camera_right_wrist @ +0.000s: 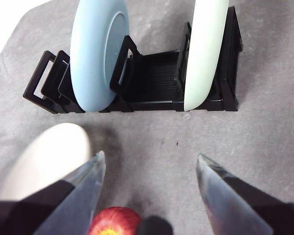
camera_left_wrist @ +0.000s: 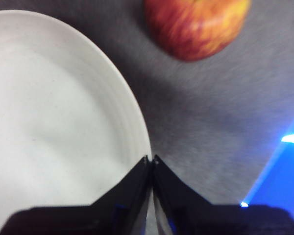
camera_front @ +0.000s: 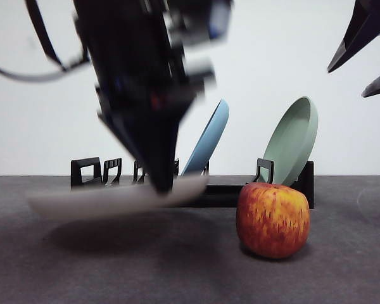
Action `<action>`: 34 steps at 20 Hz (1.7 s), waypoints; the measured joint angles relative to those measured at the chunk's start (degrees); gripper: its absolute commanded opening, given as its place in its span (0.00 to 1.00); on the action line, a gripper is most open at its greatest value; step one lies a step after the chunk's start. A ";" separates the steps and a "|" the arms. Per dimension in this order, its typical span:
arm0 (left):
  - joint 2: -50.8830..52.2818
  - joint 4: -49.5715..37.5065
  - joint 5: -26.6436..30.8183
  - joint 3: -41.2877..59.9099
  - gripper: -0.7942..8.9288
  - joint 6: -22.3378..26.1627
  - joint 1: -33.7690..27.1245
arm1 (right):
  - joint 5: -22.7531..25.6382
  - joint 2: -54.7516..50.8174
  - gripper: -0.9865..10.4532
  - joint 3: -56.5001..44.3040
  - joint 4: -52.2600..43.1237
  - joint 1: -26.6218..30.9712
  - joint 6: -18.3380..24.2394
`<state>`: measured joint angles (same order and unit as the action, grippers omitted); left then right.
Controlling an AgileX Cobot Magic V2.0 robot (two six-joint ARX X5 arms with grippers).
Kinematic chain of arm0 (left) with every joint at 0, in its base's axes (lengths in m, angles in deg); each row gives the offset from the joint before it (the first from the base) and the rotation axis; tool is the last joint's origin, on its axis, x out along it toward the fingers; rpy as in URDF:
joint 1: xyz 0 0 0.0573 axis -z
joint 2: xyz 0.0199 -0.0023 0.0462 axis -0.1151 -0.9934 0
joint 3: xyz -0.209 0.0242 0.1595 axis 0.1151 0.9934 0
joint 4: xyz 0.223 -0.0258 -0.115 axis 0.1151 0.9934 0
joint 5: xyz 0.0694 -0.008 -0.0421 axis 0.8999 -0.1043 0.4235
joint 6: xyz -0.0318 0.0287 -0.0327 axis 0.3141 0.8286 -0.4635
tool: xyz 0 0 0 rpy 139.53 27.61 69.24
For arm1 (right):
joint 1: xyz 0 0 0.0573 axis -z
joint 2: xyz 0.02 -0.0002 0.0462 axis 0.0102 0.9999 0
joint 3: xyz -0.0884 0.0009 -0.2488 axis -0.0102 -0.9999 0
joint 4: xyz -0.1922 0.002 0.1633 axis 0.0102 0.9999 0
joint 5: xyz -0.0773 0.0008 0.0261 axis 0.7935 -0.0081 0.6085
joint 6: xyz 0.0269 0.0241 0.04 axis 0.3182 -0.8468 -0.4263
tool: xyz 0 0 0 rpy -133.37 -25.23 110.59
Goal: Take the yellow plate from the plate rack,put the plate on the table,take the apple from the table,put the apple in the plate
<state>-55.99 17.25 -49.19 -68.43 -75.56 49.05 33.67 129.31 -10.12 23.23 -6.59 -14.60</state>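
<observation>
My left gripper (camera_front: 161, 187) is shut on the rim of the yellow plate (camera_front: 101, 199), which is held almost flat just over the table (camera_front: 177, 272), in front of the plate rack (camera_front: 92, 171), with its shadow beneath it. In the left wrist view the jaws (camera_left_wrist: 151, 160) pinch the cream plate's (camera_left_wrist: 59, 122) edge. The apple (camera_front: 272, 218) stands on the table to the plate's right, apart from it. My right gripper (camera_right_wrist: 151, 155) hangs open high above the apple (camera_right_wrist: 115, 221), showing as black tips (camera_front: 346, 82) at the top right.
The black rack (camera_right_wrist: 152, 73) still holds a blue plate (camera_front: 209, 136) and a sage-green plate (camera_front: 294, 139), both leaning upright behind the apple. The left arm fills the upper middle of the front view.
</observation>
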 measured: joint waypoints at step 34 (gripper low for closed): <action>54.47 -5.86 33.66 -0.57 0.53 -6.67 0.17 | 18.10 35.93 0.53 14.67 16.48 -30.36 13.09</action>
<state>-1.52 11.40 -15.53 -69.00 -82.22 49.22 51.77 165.24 4.55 39.71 -36.95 -1.50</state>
